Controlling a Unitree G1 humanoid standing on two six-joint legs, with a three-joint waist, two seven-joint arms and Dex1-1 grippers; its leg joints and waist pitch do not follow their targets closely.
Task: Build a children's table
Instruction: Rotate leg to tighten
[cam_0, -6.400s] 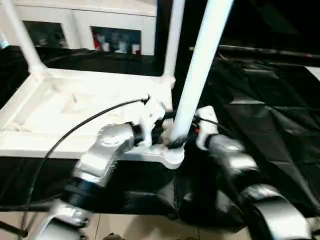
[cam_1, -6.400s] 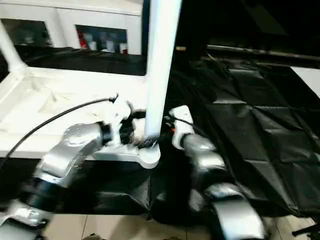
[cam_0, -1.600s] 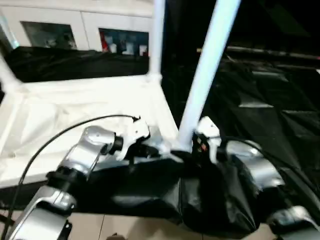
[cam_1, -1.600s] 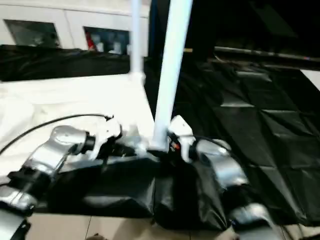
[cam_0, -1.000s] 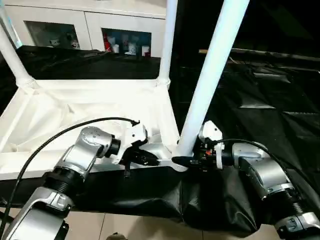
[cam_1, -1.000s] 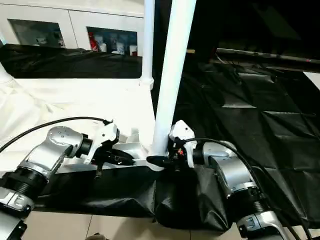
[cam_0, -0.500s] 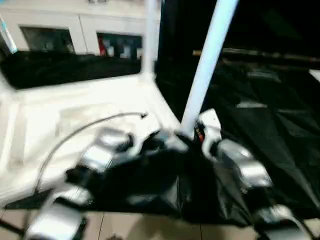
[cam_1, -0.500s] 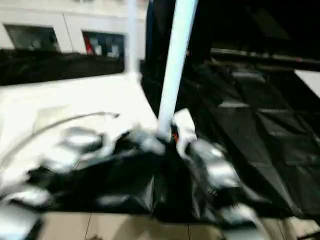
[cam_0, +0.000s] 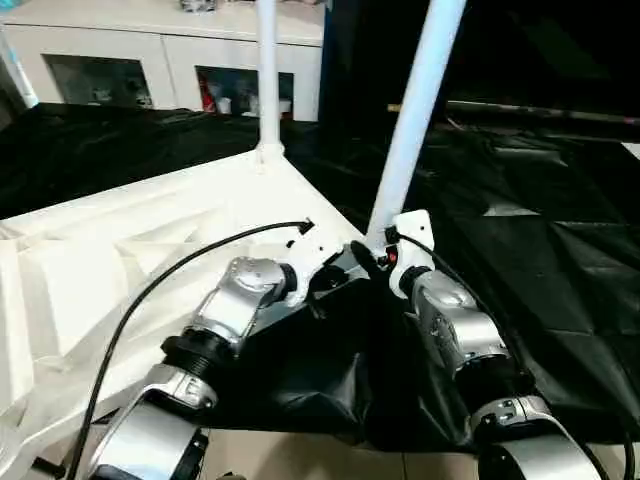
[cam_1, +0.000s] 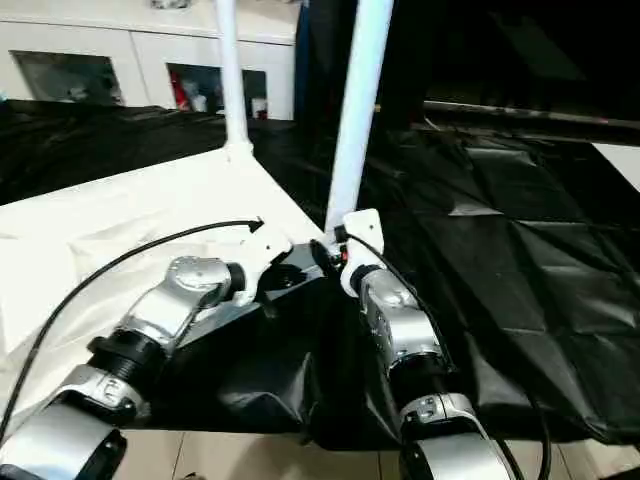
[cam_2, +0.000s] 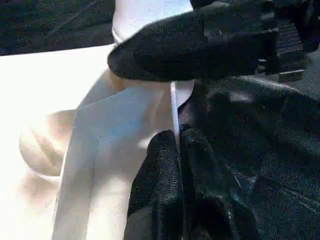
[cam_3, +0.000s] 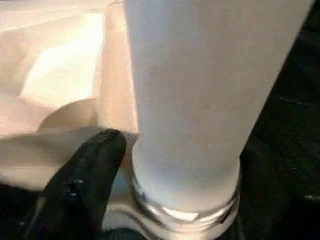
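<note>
While the upturned white tabletop (cam_0: 120, 260) lies on black sheeting (cam_0: 540, 260), the left claw (cam_2: 177, 145) pinches its thin corner edge. Just beside it, the right claw (cam_0: 378, 262) stands wide at the base of the near leg (cam_0: 415, 110), one finger (cam_3: 80, 185) touching the socket; that leg stands upright in the corner.

Black crinkled sheet (cam_0: 520, 260) covering the work surface, white upturned tabletop (cam_0: 110, 270) lying directly on it

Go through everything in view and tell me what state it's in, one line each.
Tabletop: upside down on black sheet.
Near leg: upright in corner socket.
Far leg: upright in its socket.
Left gripper: shut on tabletop edge.
Right gripper: at near leg's base.
</note>
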